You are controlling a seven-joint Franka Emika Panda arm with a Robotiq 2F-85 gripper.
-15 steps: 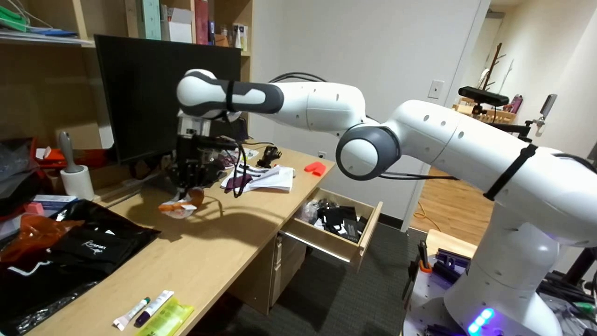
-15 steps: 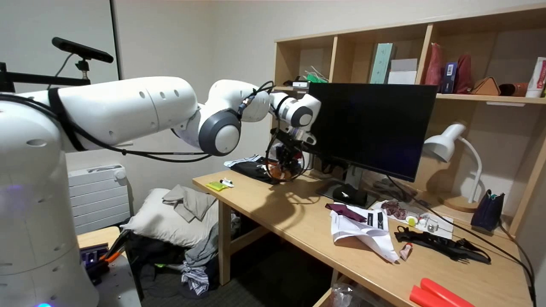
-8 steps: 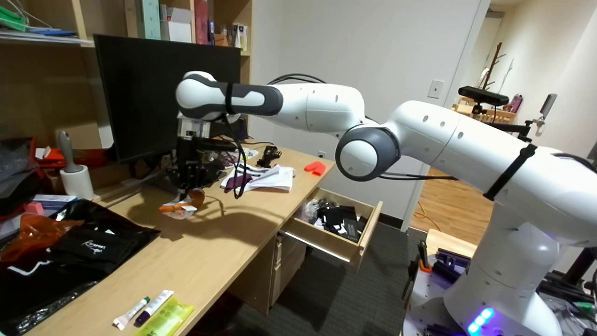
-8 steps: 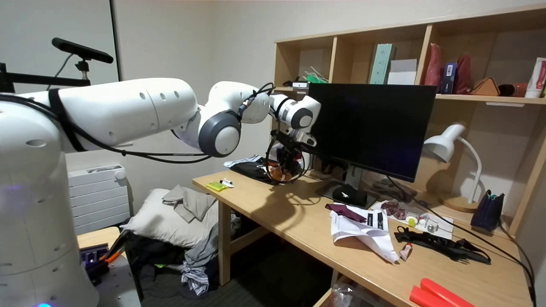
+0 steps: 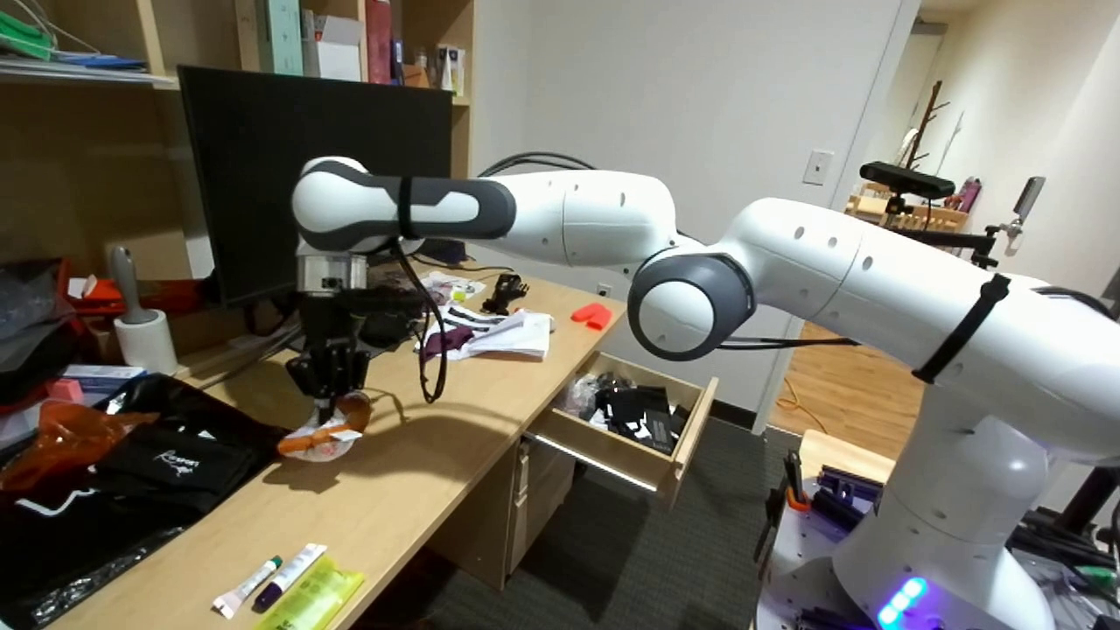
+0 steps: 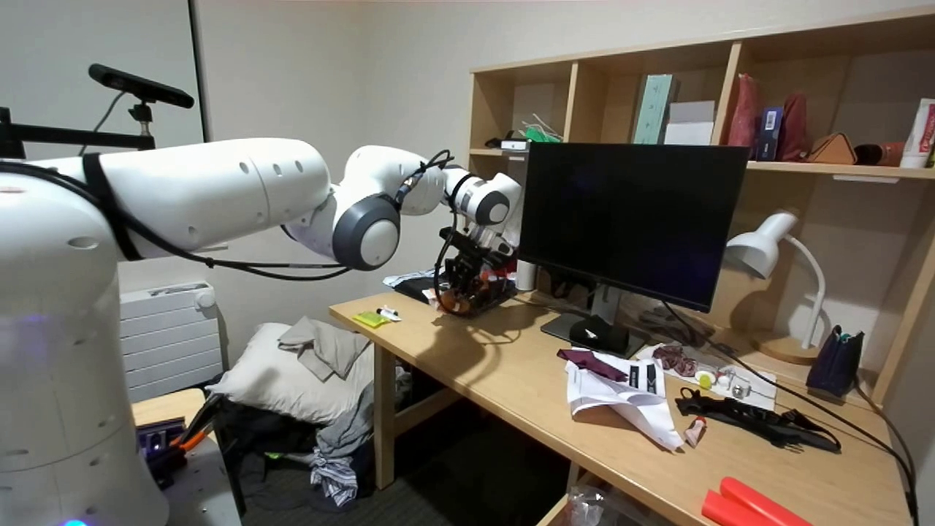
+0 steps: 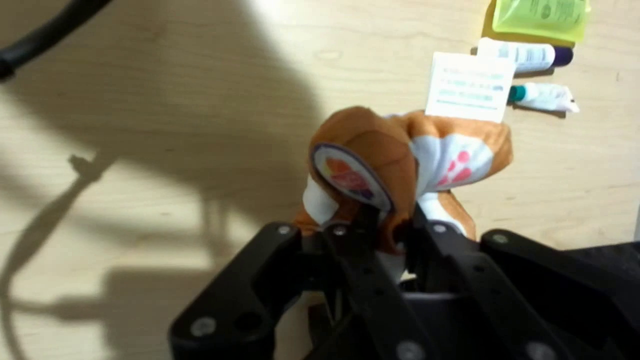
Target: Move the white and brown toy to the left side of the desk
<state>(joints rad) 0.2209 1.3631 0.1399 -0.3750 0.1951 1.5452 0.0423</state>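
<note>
A home workspace, a black screen point(image 6: 632, 226) up at the back of the bench point(image 6: 526, 365), off to one side of the fingers point(image 7: 350, 247). And the fingers have it: they're pinching the white and brown toy point(image 7: 395, 150), which bulges out ahead of them, label point(image 7: 470, 85) sticking free. It seems to hang just above the bench; the gap is hard to read. Ahead of the fingers lie a purple-capped tube point(image 7: 525, 54), a green-capped tube point(image 7: 547, 96) and a yellow packet point(image 7: 542, 20), toward what I take for the left side. So the carry wants a steady run that way, high enough not to snag the black bag point(image 5: 131, 499) near the fingers; stop on bare bench short of the tubes, lower till the toy rests, then spread and rise straight up. Against half a second ago, in both exterior views, fingers and toy sit nearer that end and look a touch lower. Tubes lie where they were.
</note>
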